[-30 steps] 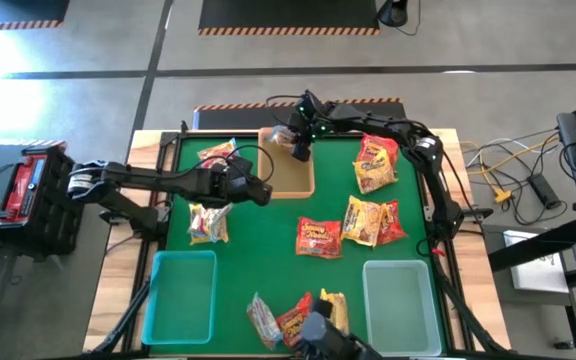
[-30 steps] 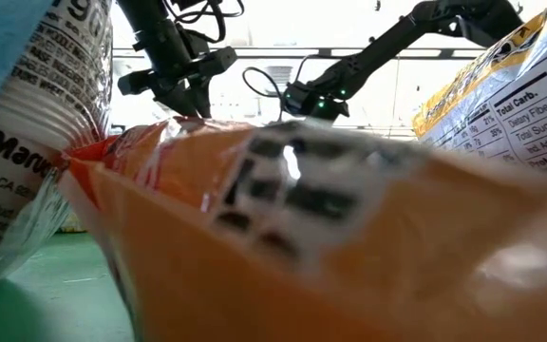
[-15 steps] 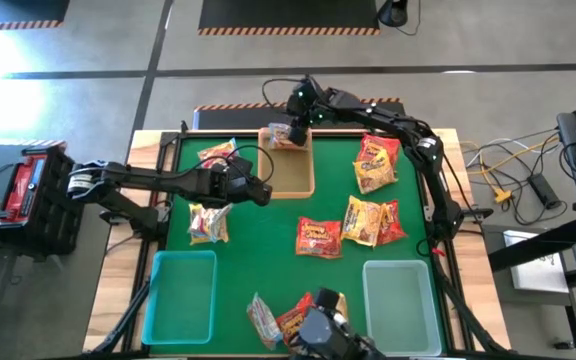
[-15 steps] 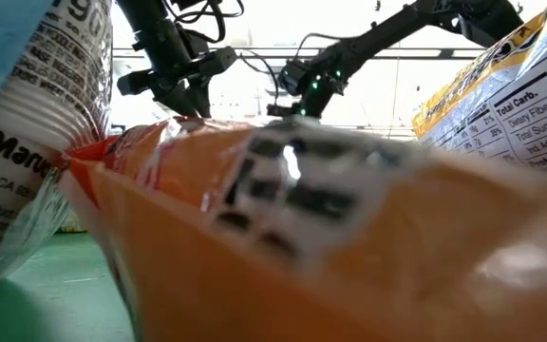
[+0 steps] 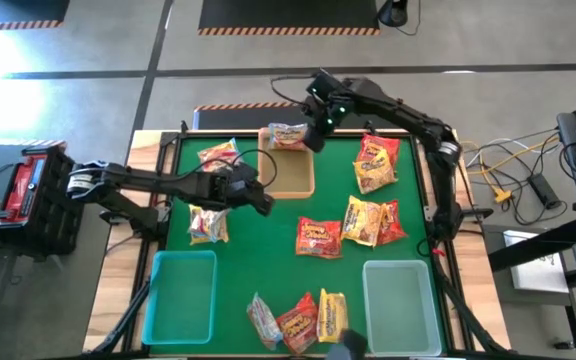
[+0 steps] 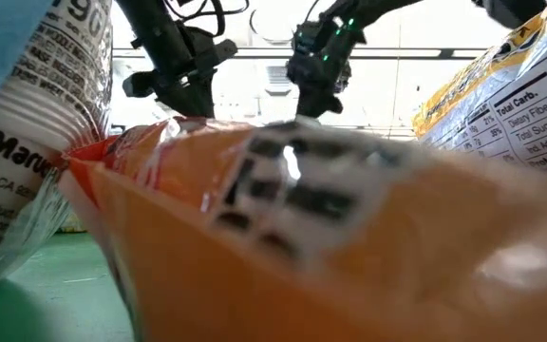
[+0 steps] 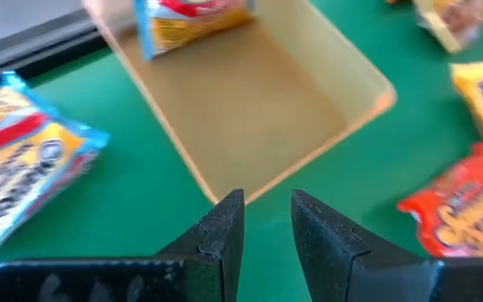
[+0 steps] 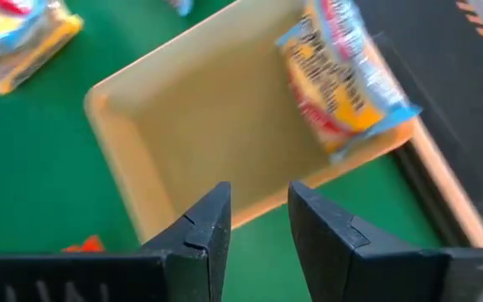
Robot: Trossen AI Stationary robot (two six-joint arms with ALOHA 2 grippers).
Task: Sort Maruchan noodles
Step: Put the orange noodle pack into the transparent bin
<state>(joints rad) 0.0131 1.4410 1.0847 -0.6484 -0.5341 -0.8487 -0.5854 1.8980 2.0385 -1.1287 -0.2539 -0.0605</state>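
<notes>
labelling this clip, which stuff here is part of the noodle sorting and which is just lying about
Part of the job:
- noodle packets scattered on the green mat
- one packet in the tan tray
- two teal trays
- left gripper and right gripper, both empty

Lying about:
- cables beside the table

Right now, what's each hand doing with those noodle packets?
Right hand empty, open, above tan tray. One packet lies on tray's far end. Left hand empty, slightly open, beside tray. Nothing blocking.
</notes>
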